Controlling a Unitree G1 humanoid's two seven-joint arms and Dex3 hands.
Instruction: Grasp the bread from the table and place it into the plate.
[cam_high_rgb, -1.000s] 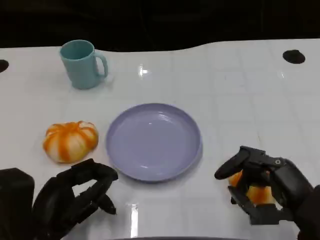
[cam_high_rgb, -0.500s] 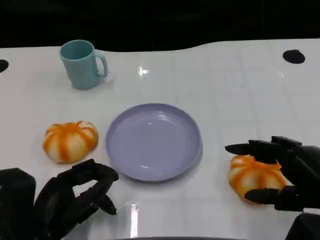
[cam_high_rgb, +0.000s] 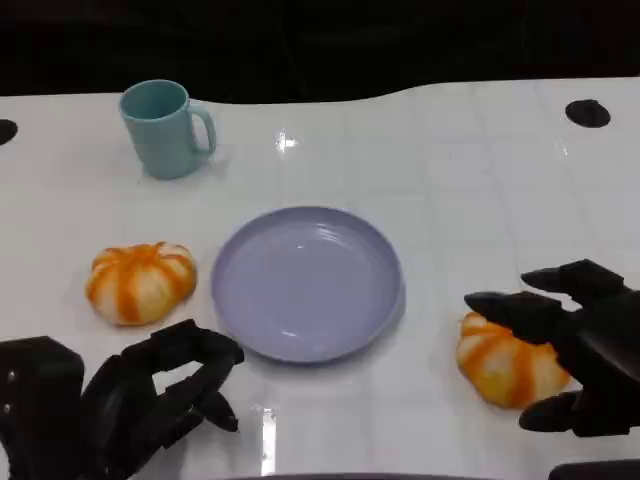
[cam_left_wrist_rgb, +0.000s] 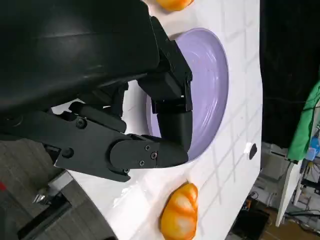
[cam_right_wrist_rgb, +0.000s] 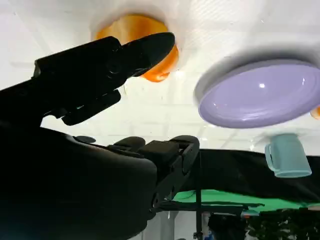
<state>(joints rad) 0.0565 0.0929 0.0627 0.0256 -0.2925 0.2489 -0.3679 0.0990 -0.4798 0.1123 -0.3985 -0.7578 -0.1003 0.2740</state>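
Bread (cam_high_rgb: 140, 282) lies at the left of the white tabletop (cam_high_rgb: 470, 180), a round orange-and-cream bun sitting just beside the plate (cam_high_rgb: 307, 283) and apart from its rim. Behind it, toward the far edge, stands a teal mug (cam_high_rgb: 165, 128) with its handle turned to the right. Nearest the camera on that side, the left robot hand (cam_high_rgb: 150, 395) hovers low in front of the bun and the plate, fingers curled loosely inward and holding nothing. The lavender plate sits in the middle, with nothing on it.

To the right of the plate rests a 2nd bun (cam_high_rgb: 508, 358), also on the tabletop and clear of the rim. The right robot hand (cam_high_rgb: 575, 345) sits around it with its fingers spread, 1 reaching over the top and another low at the near side; whether any fingertip touches the crust cannot be told, and the bun is not lifted.

Judging by its look, the bun is probably light and soft, with a glazed, slightly slick crust that would dent under a hard squeeze. A gentle hold across its widest part, fingers on opposite sides and low on the flanks, seems the surest grip.
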